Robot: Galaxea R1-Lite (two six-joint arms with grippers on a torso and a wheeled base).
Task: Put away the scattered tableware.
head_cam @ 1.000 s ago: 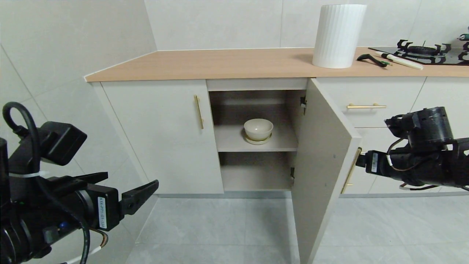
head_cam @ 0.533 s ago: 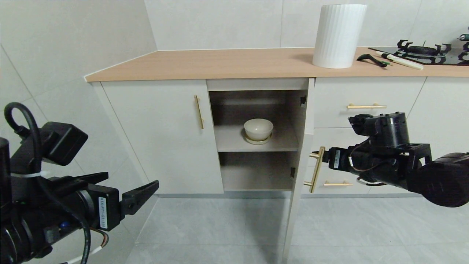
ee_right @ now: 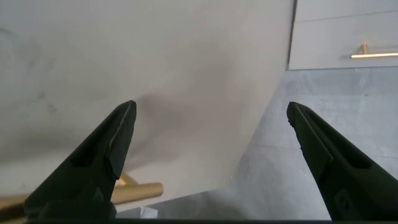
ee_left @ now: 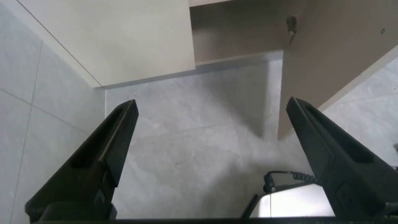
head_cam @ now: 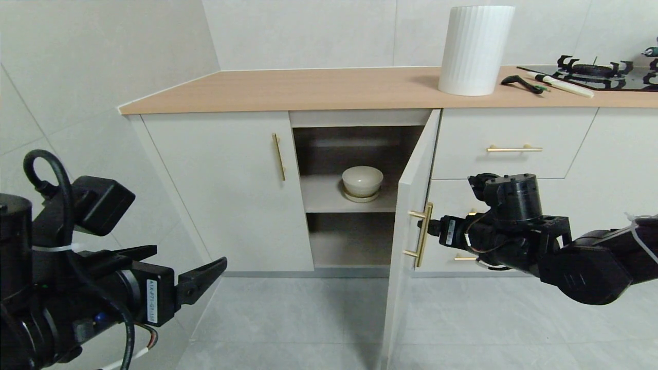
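The left gripper (head_cam: pixel 189 255) hangs nearest, low and left of the cabinet (head_cam: pixel 360 118), jaws spread wide and holding nothing. Right of the cabinet opening, the right gripper (head_cam: pixel 431 226) sits at the gold handle (head_cam: pixel 422 234) of the half-open door (head_cam: pixel 408 308), jaws also parted, not clamped on it. Inside the cabinet, a cream bowl (head_cam: pixel 362 180) rests on a saucer (head_cam: pixel 361 197) on the upper shelf. Above the cabinet, a white ribbed vase (head_cam: pixel 475 49) stands on the countertop (head_cam: pixel 308 90).
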